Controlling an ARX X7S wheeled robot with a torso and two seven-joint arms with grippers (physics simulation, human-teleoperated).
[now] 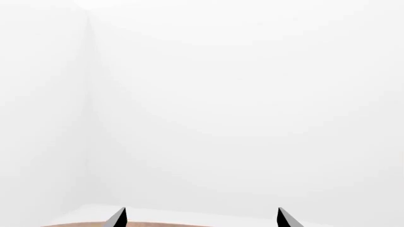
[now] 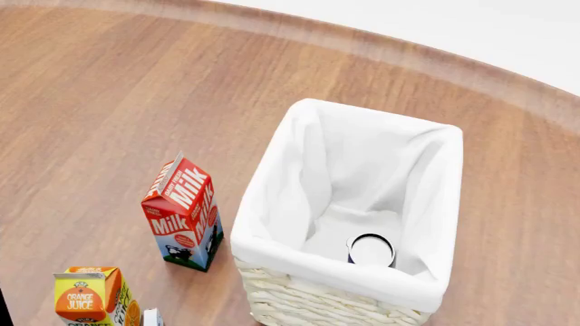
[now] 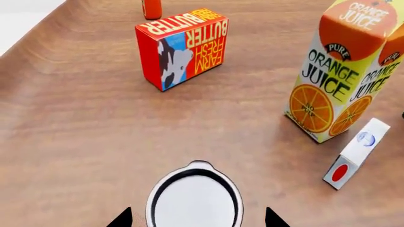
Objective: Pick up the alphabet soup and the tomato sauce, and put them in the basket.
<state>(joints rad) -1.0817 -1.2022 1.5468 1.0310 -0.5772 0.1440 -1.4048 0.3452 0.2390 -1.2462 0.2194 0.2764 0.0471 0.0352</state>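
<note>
— Where is the alphabet soup (image 2: 371, 250)?

— Inside the basket (image 2: 426, 288). It stands upright on the liner's floor towards the near wall. Its silvery top faces up and a sliver of dark blue shows at its side.

— And the basket itself?

— It is on the wooden table (image 2: 109, 109), towards the curved far edge. A milk carton (image 2: 184, 214) stands near its left wall, apart from it. An orange juice carton (image 2: 89, 295) is at the near left.

— What is the right gripper (image 3: 197, 218) doing?

— Its two dark fingertips (image 3: 123, 218) are spread wide on either side of a silver-topped can (image 3: 194, 198), with a gap visible on both sides. It has hold of nothing. The can is seen top-on with its label hidden, so I cannot tell which can it is.

— Anything round it?

— In the right wrist view there is a Farm Fresh butter box (image 3: 183, 47) and the juice carton. Just beside the carton lies a small white box (image 3: 356, 153) with a red dot. The base of an orange bottle (image 3: 151, 8) shows by the butter.

— And the left gripper (image 1: 202, 218)?

— Its tips are wide apart and empty. They face white walls, with only a strip of table edge below.
</note>
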